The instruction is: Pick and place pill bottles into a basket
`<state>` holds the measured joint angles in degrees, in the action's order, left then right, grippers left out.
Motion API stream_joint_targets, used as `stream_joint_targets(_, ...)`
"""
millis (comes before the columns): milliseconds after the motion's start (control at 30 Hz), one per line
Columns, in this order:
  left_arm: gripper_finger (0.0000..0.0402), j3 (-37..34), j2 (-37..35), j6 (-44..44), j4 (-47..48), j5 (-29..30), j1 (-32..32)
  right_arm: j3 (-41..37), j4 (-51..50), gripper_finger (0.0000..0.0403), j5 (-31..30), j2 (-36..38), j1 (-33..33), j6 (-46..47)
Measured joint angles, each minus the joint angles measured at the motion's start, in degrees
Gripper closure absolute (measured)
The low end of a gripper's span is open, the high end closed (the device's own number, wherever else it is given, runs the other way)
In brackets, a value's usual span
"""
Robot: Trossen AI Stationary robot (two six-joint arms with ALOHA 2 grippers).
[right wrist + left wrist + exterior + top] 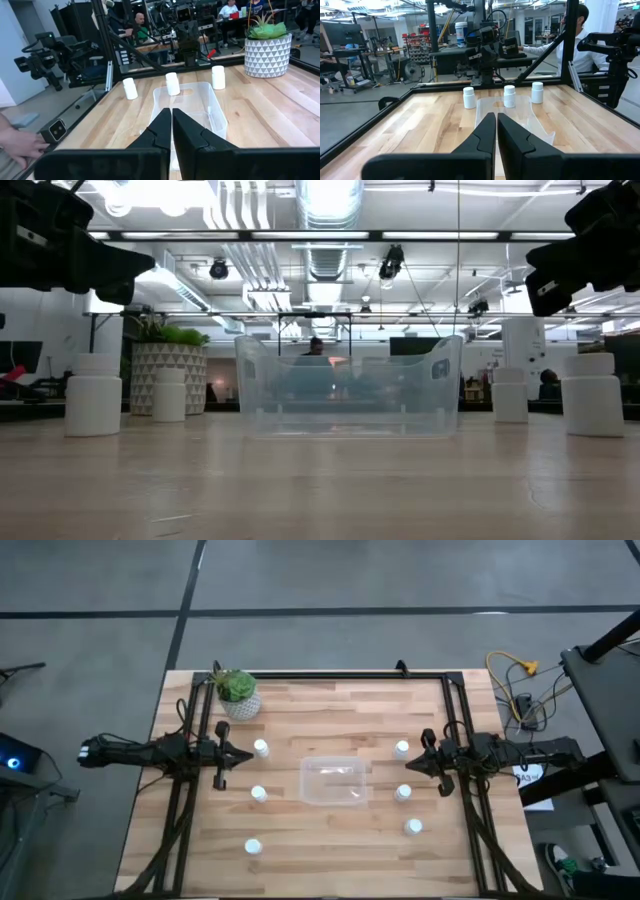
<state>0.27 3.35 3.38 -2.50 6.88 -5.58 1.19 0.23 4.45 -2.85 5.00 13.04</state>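
Note:
The clear basket (335,781) stands empty at the table's middle. Three white pill bottles (261,749) (258,794) (253,847) stand upright on their bases to its left. Three more (401,749) (403,793) (413,827) stand to its right. My left gripper (247,754) hangs shut above the table left of the basket and points at it, with the far left bottle just beside its tip. My right gripper (408,766) hangs shut on the basket's right, between two of the bottles. Each wrist view shows shut fingers (496,116) (171,111) with nothing between them.
A white patterned pot with a green plant (238,695) stands at the far left corner. Black frame rails (330,676) run along the table's far, left and right sides. A person (570,35) sits beyond the right edge. A hand (20,145) shows beyond the table's near edge.

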Motion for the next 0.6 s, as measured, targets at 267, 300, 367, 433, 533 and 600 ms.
stream_joint_targets(267, 0.0402, 0.0, 0.0, 0.0, 0.0, 0.0, 0.0, 0.0, -0.1, 0.0394, 0.0, 0.0, 0.0, 0.4)
stream_joint_targets(300, 0.0402, 0.0, 0.0, 0.0, 0.0, 0.0, 0.0, 0.0, -0.2, 0.0394, 0.1, 0.0, 0.0, 1.2)
stream_joint_targets(367, 0.0402, 0.0, 0.0, 0.0, 0.0, 0.0, 0.0, 0.0, -0.4, 0.0394, 0.1, 0.0, 0.0, 3.6)
stream_joint_targets(433, 0.0402, 0.0, 0.0, 0.0, 0.0, 0.0, 0.0, 0.0, -0.4, 0.0394, 0.1, 0.0, 0.0, 4.8)
stream_joint_targets(533, 0.0402, 0.0, 0.0, 0.0, 0.0, 0.0, 0.0, 0.0, -0.4, 0.0394, 0.1, 0.0, 0.0, 4.6)
stream_joint_targets(600, 0.0402, 0.0, 0.0, 0.0, 0.0, 0.0, 0.0, 0.0, -0.3, 0.0394, 0.1, 0.0, 0.0, 3.7)
